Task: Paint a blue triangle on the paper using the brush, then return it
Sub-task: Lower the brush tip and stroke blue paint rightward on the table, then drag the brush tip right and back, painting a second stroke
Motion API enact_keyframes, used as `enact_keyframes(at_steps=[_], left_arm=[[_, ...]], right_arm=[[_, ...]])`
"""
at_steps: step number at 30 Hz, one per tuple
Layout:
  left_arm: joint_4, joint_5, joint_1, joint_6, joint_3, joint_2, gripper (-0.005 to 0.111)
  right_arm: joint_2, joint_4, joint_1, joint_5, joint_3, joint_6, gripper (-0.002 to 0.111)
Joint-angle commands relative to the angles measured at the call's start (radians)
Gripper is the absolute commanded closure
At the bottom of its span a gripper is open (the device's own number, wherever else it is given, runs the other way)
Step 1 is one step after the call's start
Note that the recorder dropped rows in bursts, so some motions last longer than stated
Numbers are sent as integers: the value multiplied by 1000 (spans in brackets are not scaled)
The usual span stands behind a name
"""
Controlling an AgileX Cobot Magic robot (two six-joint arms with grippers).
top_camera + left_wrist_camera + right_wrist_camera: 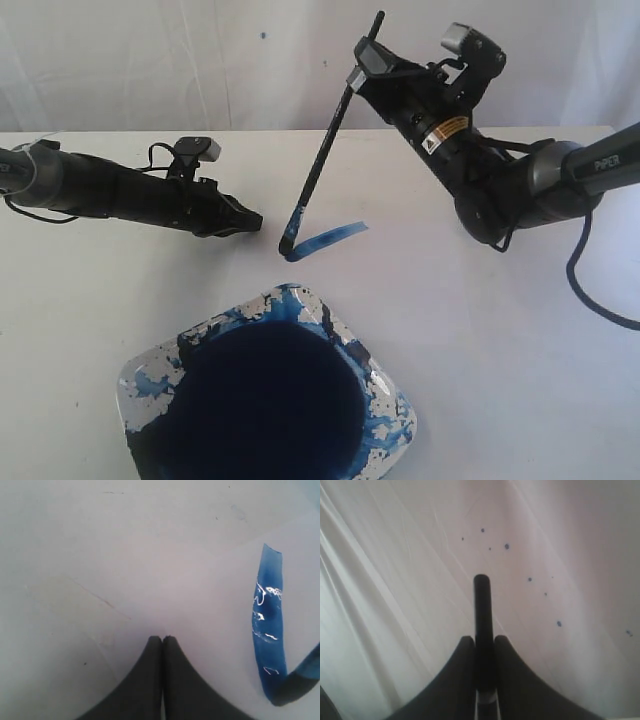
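My right gripper (358, 72) (483, 640) is shut on the upper handle of the brush (325, 145) (481, 605). The brush slants down to the left, and its blue-stained tip (289, 249) (299, 679) touches the paper (345, 265). I can barely tell that sheet from the tabletop. One wet blue stroke (335, 236) (267, 625) runs from the tip toward the right. Only this single line shows, no closed triangle. My left gripper (258, 217) (163, 638) lies low on the sheet just left of the tip, shut on nothing.
A square white dish (396, 400) with a dark blue paint pool (265, 400) sits at the front, close below the brush tip. A white cloth backdrop (530, 555) with small blue specks hangs behind the table. The right arm's cable (590, 290) trails at the right.
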Motion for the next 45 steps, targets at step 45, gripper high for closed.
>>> enact_keyframes(at_steps=[45], left_arm=[[-11, 13, -3, -6, -3, 1, 107]], right_arm=[[-359, -460, 6, 857, 16, 190, 108]])
